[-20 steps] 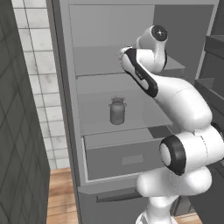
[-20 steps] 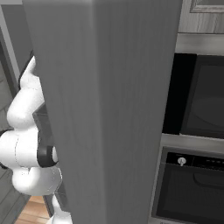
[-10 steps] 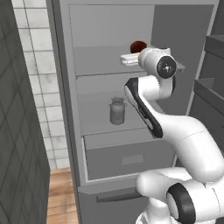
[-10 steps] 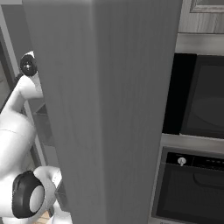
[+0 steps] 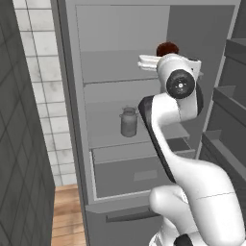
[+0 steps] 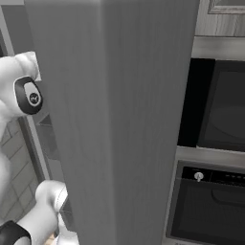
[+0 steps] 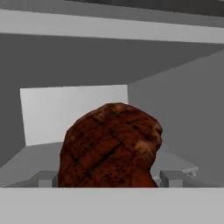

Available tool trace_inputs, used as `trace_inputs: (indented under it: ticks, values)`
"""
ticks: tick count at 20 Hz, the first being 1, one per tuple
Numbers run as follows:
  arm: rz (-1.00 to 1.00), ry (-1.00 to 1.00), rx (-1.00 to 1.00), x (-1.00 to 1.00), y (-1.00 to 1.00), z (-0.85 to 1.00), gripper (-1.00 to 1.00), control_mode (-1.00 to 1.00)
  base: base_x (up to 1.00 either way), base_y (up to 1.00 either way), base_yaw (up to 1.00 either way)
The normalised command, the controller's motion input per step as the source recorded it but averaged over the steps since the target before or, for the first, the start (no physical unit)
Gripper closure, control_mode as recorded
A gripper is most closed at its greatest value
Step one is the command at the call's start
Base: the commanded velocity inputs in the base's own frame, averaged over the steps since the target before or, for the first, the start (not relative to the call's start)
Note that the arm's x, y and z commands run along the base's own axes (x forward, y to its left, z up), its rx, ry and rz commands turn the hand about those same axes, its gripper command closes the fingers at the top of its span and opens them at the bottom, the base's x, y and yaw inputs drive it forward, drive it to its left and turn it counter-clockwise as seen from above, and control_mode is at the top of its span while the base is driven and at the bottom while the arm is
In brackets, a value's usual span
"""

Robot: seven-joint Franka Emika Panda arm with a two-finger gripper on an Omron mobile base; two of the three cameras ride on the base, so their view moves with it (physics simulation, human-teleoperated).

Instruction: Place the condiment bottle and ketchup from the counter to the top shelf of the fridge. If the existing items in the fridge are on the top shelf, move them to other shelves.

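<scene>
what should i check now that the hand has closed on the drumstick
1. Fridge door open: ok.
2. Drumstick off the top shelf, carried in the hand: ok.
3. Hand closed, one finger on each side of the drumstick: ok.
4. Fingers far enough along the drumstick to grip: ok.
5. Milk can on the shelf below, upright and apart from the arm: ok.
6. Free room on a lower shelf for the drumstick: ok, beside the milk can.
</scene>
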Motion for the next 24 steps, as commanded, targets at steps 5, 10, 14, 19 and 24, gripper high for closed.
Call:
trace_inputs:
  ticks: [5,10,14,19,24]
  values:
    - [-0.10,0.29,0.13,-1.00,-0.01,-0.04,1.00,-1.00,0.00,0.00,0.00]
    - [0.00,0.61,0.13,-1.00,-0.23,-0.87,1.00,-1.00,0.00,0.00,0.00]
    - [0.00,0.63,0.13,-0.96,-0.41,-1.00,1.00,-1.00,0.00,0.00,0.00]
    - [-0.02,0.17,0.01,-0.03,-0.12,-0.65,1.00,-1.00,0.00,0.00,0.00]
    - [0.04,0.02,0.00,0.61,-0.08,-0.55,1.00,-1.00,0.00,0.00,0.00]
